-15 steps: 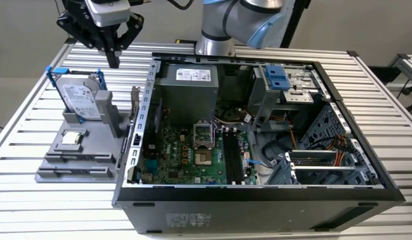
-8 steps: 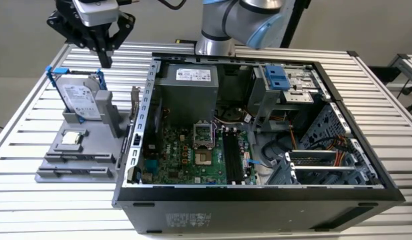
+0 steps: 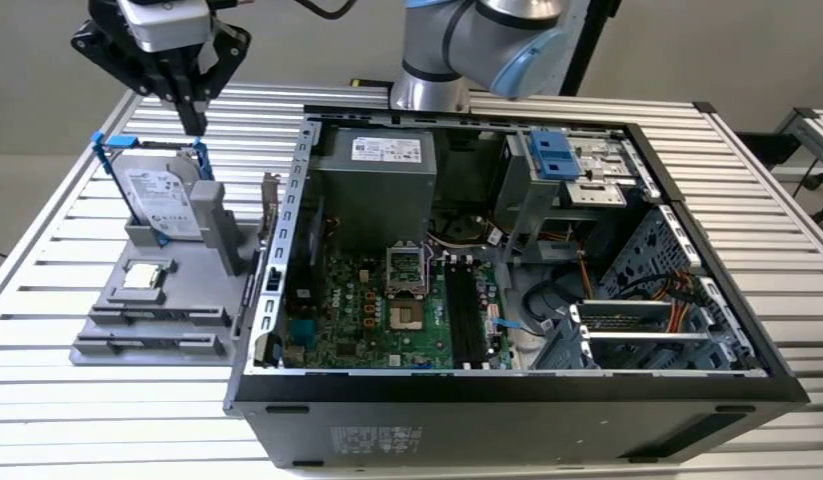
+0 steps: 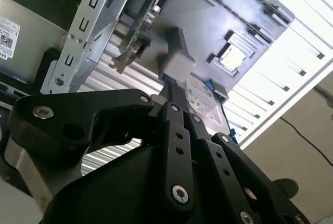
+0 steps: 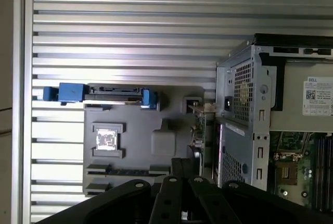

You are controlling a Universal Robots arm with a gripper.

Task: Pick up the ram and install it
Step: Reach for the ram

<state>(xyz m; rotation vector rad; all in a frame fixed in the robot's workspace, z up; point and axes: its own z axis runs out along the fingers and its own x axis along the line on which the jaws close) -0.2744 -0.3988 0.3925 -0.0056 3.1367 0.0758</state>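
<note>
The ram (image 5: 130, 170) is a dark thin stick lying on edge in a slot of the grey holder (image 3: 184, 300), just in front of the square processor chip (image 3: 144, 275). In the exterior view the ram (image 3: 164, 314) lies at the holder's near end. My gripper (image 3: 194, 124) hangs high over the holder's far end, above the top of the blue-framed hard drive (image 3: 164, 195), well away from the ram. Its fingers (image 4: 174, 104) are shut with nothing between them. The long black memory slots (image 3: 465, 310) lie on the green board inside the open case.
The open computer case (image 3: 518, 385) stands on the exterior view's right of the holder, its metal wall (image 3: 294, 200) close by. A card with a metal bracket (image 3: 268, 205) stands on edge between holder and case. Bare slatted table (image 3: 64, 250) lies beyond the holder.
</note>
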